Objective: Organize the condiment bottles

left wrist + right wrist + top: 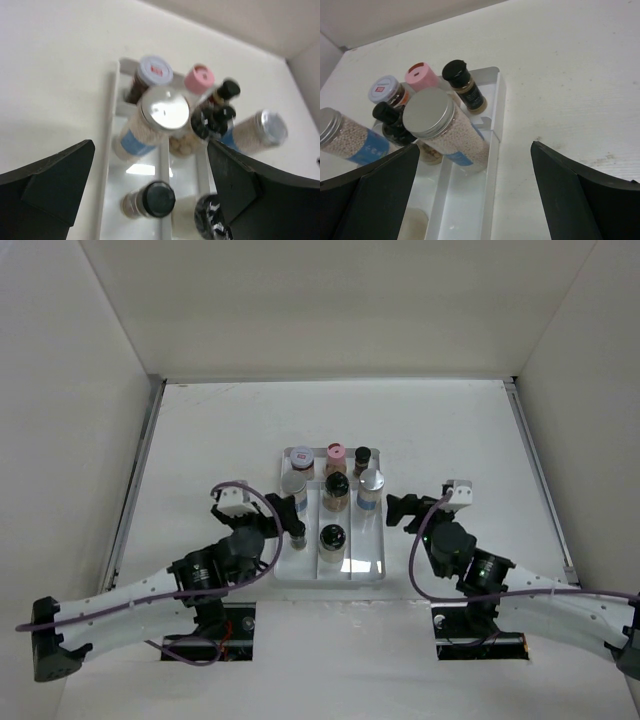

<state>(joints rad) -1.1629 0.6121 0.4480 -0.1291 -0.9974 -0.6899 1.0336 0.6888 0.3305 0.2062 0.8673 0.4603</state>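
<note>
Several condiment bottles stand in the white divided tray (pixel 365 572). In the back row are a white-capped jar (pixel 301 455), a pink-capped one (pixel 335 452) and a small black-capped one (pixel 362 455). In front of them are two silver-capped, blue-labelled bottles (pixel 293 483) (pixel 371 480) with a black-capped jar (pixel 336 485) between, then another black-lidded jar (pixel 332 537). My left gripper (pixel 288 528) is open over the tray's left side, and a small black-capped bottle (pixel 152 199) stands untouched between its fingers (pixel 55 185). My right gripper (pixel 397 508) is open and empty above the tray's right rim (pixel 495 115).
White walls close in the table on the left, back and right. Both arms' cables loop near the tray's front corners. Bare table lies right of the tray in the right wrist view (pixel 570 90).
</note>
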